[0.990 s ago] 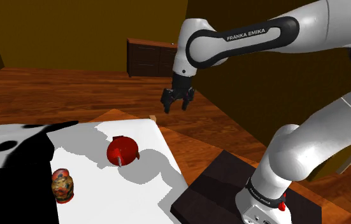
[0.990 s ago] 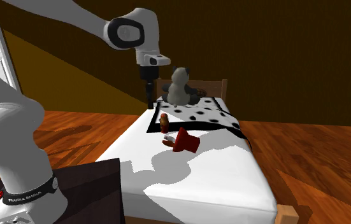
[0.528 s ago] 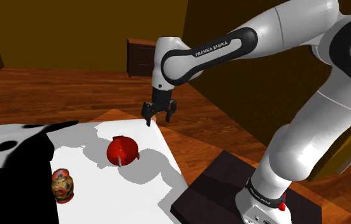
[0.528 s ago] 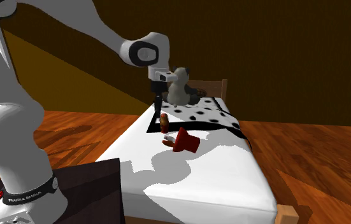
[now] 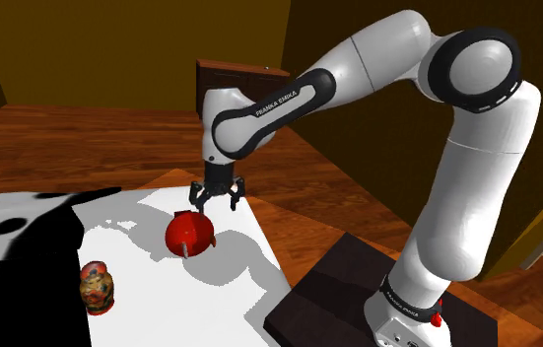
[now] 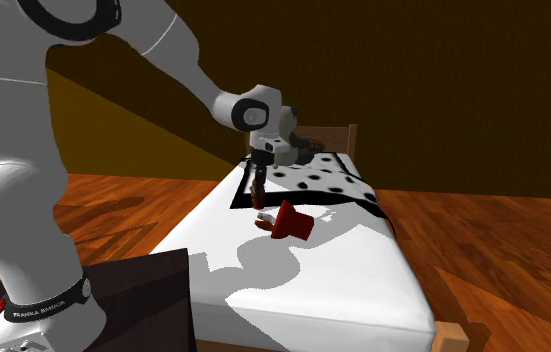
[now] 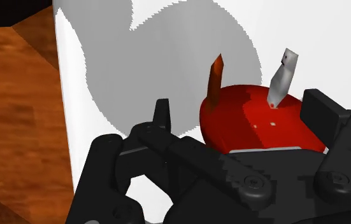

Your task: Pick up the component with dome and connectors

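Our hand (image 5: 217,202) hangs wide open and empty just above the red dome (image 5: 190,234), which lies tipped on the bed (image 5: 242,296) near its edge. We judge the fingers could slide off the round shell, or knock a prong (image 7: 282,76), and nudge it floorward. We count one dome, two prongs, one doll (image 5: 97,286), one hand.
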Robot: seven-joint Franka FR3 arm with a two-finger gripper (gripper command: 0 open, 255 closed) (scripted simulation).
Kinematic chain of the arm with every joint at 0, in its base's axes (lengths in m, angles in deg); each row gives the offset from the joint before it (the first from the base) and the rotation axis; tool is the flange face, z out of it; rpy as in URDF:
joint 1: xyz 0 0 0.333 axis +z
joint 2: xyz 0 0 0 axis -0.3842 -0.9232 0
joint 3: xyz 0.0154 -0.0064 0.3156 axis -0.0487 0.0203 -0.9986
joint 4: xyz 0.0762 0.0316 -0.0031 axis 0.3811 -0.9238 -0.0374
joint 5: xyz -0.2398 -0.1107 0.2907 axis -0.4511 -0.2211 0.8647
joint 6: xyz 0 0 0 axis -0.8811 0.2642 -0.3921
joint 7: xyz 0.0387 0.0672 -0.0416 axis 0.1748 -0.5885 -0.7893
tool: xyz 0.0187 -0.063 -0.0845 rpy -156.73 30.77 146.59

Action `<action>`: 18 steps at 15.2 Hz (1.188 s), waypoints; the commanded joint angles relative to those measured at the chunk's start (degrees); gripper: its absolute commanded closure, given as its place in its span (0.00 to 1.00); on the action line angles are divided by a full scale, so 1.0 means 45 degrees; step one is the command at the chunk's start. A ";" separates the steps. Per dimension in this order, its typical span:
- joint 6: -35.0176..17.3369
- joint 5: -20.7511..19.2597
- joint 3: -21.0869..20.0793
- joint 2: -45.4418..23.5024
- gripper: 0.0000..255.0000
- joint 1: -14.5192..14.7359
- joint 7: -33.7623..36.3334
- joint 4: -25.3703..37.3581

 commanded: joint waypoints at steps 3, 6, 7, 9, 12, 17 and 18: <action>-0.0257 -0.0461 0.0021 -0.2148 0.00 0.0441 0.1080 0.1542; -0.0292 -0.0712 0.0144 -0.3719 0.00 0.0818 0.1725 0.2837; -0.0273 -0.0776 0.0194 -0.4245 0.00 0.0950 0.1917 0.3304; -0.0190 -0.0876 0.0299 -0.5302 0.00 0.1215 0.2270 0.4298; -0.0389 -0.0940 0.0372 -0.5837 0.00 0.1325 0.2362 0.4592; -0.0951 -0.1054 0.0472 -0.6449 0.00 0.1407 0.2364 0.4634; -0.1015 -0.1067 0.0484 -0.6520 0.00 0.1417 0.2364 0.4640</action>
